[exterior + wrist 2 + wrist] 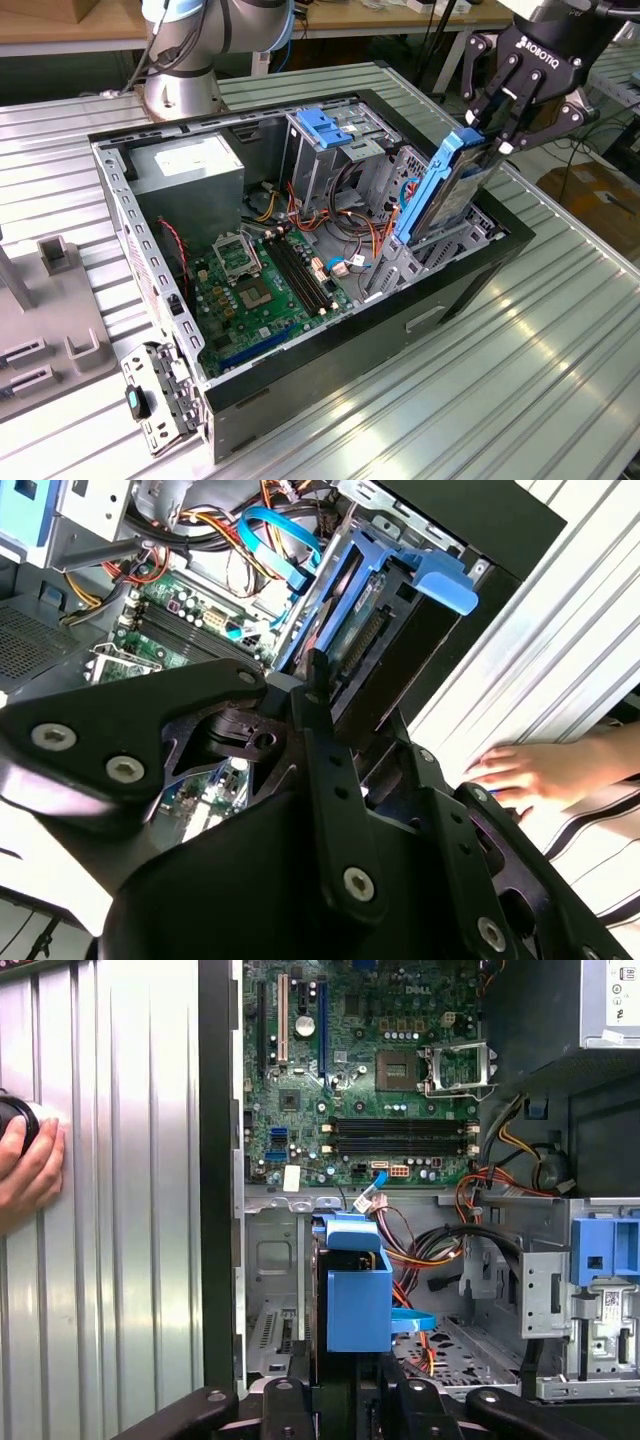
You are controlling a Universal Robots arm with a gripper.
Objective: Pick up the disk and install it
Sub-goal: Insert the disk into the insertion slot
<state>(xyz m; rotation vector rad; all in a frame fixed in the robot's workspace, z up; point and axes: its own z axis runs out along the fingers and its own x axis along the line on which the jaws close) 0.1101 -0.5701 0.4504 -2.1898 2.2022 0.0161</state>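
Black gripper (pixel 503 128) clamps the flat silver blue-railed disk (pixel 440 190), tilted at 3 o'clock in the open black computer case (pixel 350 350). Crooked, it could jam or snag orange cables (pixel 220 525).

Robotics lab: ribbed metal bench (pixel 545 400), opened computer case (pixel 350 372).

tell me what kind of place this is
Probably a robotics lab or workshop: a robot arm's base standing on a ribbed metal table, an opened computer case lying on it, and the gripper holding the disk at the case's drive bay.
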